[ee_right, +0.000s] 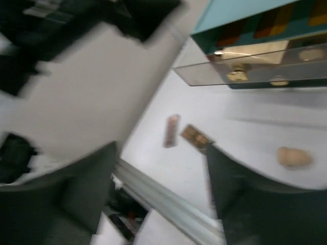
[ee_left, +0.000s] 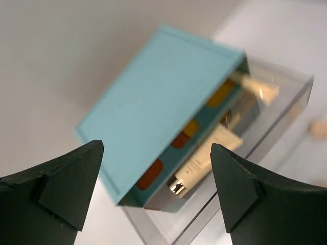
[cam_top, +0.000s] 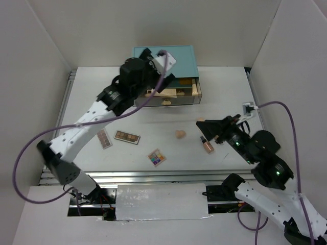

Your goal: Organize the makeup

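Two rectangular eyeshadow palettes (cam_top: 104, 138) (cam_top: 126, 137) lie on the table at left. A square multicolour palette (cam_top: 157, 157) lies near the front. A peach sponge (cam_top: 180, 134) sits mid-table and a brownish bottle (cam_top: 207, 145) lies to its right. A beige tube (ee_left: 212, 155) lies in the open clear drawer (cam_top: 176, 95). My left gripper (ee_left: 156, 199) is open and empty, above the drawer's left end (cam_top: 151, 84). My right gripper (ee_right: 158, 194) is open and empty, high above the table. The blurred right wrist view shows the palettes (ee_right: 171, 130) (ee_right: 195, 137) and sponge (ee_right: 294, 157).
The teal chest of drawers (cam_top: 163, 58) stands at the back middle, its clear drawer pulled out toward me. White walls enclose the table on three sides. A metal rail (cam_top: 153, 176) runs along the table's near edge.
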